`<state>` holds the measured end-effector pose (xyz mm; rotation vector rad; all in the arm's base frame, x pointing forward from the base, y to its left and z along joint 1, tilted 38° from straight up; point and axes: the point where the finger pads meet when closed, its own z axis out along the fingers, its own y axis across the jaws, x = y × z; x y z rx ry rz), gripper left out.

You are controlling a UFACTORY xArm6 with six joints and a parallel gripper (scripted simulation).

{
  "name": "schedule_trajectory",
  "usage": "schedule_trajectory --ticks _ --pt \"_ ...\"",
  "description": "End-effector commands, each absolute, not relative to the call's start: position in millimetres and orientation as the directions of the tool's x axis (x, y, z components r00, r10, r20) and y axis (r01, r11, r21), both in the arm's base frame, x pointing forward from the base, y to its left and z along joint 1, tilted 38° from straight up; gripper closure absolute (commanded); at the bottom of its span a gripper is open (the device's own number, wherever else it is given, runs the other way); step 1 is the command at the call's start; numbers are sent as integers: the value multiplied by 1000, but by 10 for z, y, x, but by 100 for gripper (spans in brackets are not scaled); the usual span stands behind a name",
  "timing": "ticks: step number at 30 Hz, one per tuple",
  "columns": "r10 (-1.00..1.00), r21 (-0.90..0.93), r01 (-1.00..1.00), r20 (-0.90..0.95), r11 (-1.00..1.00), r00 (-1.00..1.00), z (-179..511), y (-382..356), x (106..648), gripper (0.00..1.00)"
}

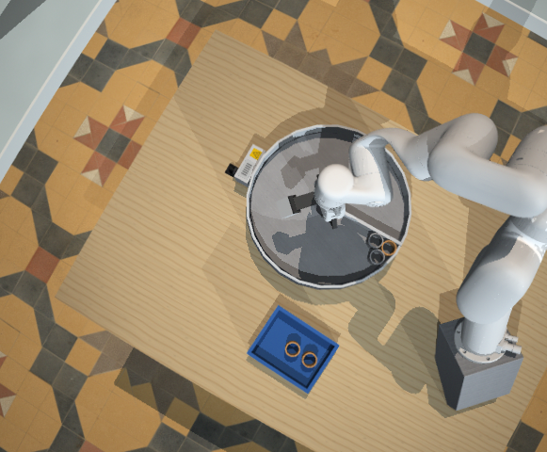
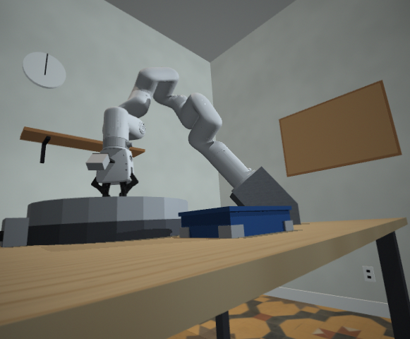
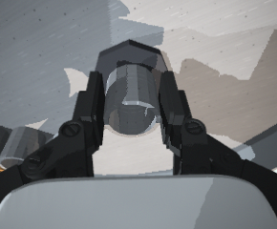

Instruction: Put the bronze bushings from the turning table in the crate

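My gripper points down inside the turning table, near its middle. It is shut on a grey steel bushing; whether this touches the table floor I cannot tell. By the rim at the table's lower right in the top view stand a steel bushing, a bronze bushing and another steel bushing, close together. Part of this group shows at the left edge of the wrist view. The blue crate holds two bronze bushings, one beside the other.
The turning table has a raised rim all round. A thin divider wall runs from its middle to the rim beside the group of bushings. A grey box sits against the table's outside. The arm reaches across the table's right side in the top view.
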<state>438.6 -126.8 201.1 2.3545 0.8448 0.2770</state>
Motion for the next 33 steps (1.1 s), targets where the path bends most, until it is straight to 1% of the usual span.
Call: schedule_trajectory --ticks 1,24,25,33 --pt "634 616 503 -8 -606 773 2012 -1273 4400 100" --pt "634 616 503 -8 -606 773 1996 -1282 4407 100" --pt "634 616 503 -8 -606 773 1996 -1282 4407 52" --pt "634 616 503 -8 -606 773 1996 -1282 4407 52"
